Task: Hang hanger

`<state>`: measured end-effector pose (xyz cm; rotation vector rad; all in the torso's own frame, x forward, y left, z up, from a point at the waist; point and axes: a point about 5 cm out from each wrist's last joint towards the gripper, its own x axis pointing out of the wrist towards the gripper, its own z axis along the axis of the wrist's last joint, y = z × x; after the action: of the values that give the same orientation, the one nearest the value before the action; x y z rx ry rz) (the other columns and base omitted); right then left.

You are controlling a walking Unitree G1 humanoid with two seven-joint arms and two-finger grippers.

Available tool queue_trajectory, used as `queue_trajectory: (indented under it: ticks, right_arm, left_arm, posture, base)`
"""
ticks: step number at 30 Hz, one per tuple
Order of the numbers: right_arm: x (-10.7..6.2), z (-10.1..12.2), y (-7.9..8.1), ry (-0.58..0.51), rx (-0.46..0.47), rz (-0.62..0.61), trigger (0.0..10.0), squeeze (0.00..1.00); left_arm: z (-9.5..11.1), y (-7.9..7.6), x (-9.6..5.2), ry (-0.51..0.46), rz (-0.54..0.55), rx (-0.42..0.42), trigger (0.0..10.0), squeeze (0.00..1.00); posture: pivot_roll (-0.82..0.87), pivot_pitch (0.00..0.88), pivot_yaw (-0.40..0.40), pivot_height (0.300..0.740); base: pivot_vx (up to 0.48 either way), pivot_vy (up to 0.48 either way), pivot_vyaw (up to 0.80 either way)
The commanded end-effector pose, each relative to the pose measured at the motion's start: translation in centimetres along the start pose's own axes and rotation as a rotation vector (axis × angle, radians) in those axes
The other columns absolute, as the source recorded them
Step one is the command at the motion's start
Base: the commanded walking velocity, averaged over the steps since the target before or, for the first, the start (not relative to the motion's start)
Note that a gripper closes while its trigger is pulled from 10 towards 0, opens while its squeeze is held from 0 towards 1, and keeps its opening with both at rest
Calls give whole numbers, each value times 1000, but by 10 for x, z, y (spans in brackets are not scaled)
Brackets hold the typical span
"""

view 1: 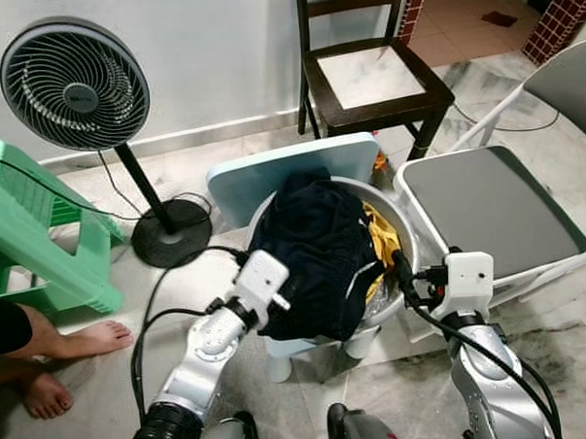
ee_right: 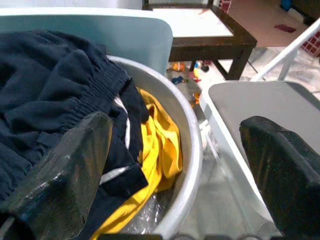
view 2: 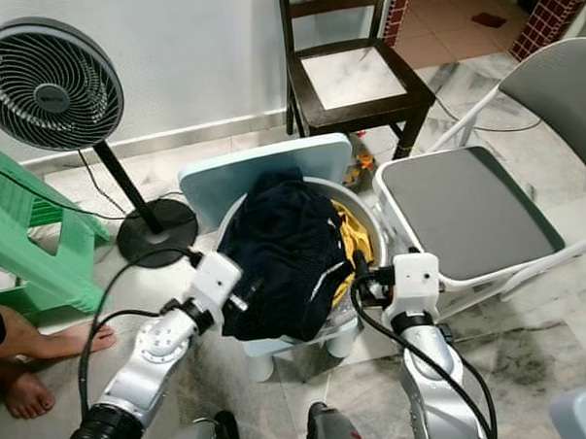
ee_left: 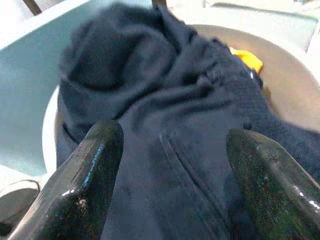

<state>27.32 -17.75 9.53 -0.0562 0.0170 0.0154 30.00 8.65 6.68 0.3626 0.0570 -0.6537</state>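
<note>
A grey basin (view 1: 404, 226) stands on a light blue plastic chair (view 1: 272, 174). A heap of dark navy clothing (view 1: 318, 243) spills over its front, with a yellow garment (ee_right: 160, 142) beneath it at the right. My left gripper (ee_left: 170, 145) is open, its fingers (ee_left: 92, 160) spread just over the navy fabric at the basin's left front. My right gripper (ee_right: 175, 150) is open too, hovering by the basin's right rim (ee_right: 192, 150) between the basin and the grey folding chair. Nothing is held.
A grey folding chair (view 1: 492, 206) stands close on the right and a dark wooden chair (view 1: 374, 80) behind. A standing fan (view 1: 73, 88) with its cable and a green stool (view 1: 41, 240) are on the left. A person's bare feet (view 1: 75, 341) rest at the left edge.
</note>
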Motion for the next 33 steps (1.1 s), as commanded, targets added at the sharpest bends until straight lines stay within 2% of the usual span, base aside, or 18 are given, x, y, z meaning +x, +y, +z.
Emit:
queue_trajectory:
  ticks: [1, 4, 5, 8, 9, 10, 11, 12, 13, 18, 25, 27, 29, 30, 33]
  right_arm:
    - [-4, 0, -2, 5, -15, 0, 10000, 0]
    - [-4, 0, -1, 5, -16, -2, 10000, 0]
    - [-5, 0, -1, 5, -16, -3, 10000, 0]
    - [-5, 0, 0, 6, -17, -3, 10000, 0]
    - [-5, 0, 1, 7, -16, -2, 10000, 0]
    - [-5, 0, 1, 7, -16, -2, 10000, 0]
    - [-5, 0, 2, 7, -15, -2, 10000, 0]
    - [-5, 0, 2, 8, -14, -1, 10000, 0]
    - [-5, -1, 3, 9, -14, 1, 10000, 0]
    - [-5, -1, 3, 15, -17, 7, 10000, 0]
    - [-3, -1, 3, 17, -18, 12, 10000, 0]
    - [-3, -1, 3, 17, -18, 12, 10000, 0]
    - [-2, 0, 4, 17, -18, 15, 10000, 0]
    - [-2, 0, 4, 17, -18, 15, 10000, 0]
    - [-1, 0, 5, 19, -17, 19, 10000, 0]
  left_arm:
    - [-7, -10, 1, 40, -62, 10, 10000, 0]
    - [-9, -12, 1, 46, -80, 8, 10000, 0]
    - [-15, -15, 1, 89, -113, 23, 10000, 0]
    - [-23, -17, -1, 131, -129, 36, 10000, 0]
    - [-31, -15, -5, 178, -134, 42, 10000, 0]
    - [-31, -15, -5, 178, -134, 42, 10000, 0]
    - [-36, -14, -7, 204, -138, 39, 8392, 0]
    - [-40, -14, -10, 225, -148, 31, 8392, 0]
    - [-49, -11, -15, 270, -160, 30, 0, 0]
    - [-60, -3, -23, 328, -157, 34, 0, 0]
    - [-66, 19, -31, 357, -41, 55, 0, 0]
    - [-66, 19, -31, 357, -41, 55, 0, 0]
    - [-64, 31, -32, 345, 41, 63, 0, 0]
    - [-64, 31, -32, 345, 41, 63, 0, 0]
    - [-60, 56, -37, 316, 212, 76, 0, 0]
  posture:
    - [28, 286, -25, 740]
    - [27, 288, -23, 740]
    - [25, 288, -20, 740]
    - [25, 289, -18, 740]
    - [26, 291, -16, 740]
    - [26, 291, -16, 740]
    - [26, 291, -15, 740]
    - [26, 291, -15, 740]
    - [27, 292, -15, 740]
    - [30, 292, -16, 740]
    - [39, 293, -20, 740]
    - [39, 293, -20, 740]
    - [46, 291, -20, 740]
    - [46, 291, -20, 740]
    - [52, 288, -20, 740]
  base:
    - [0, 0, 0]
    - [0, 0, 0]
    - [0, 0, 0]
    - [0, 0, 0]
    - [0, 0, 0]
    - [0, 0, 0]
    - [0, 0, 0]
    - [0, 0, 0]
    - [0, 0, 0]
    - [0, 0, 0]
    - [0, 0, 0]
    - [0, 0, 0]
    - [0, 0, 0]
    - [0, 0, 0]
    - [0, 0, 0]
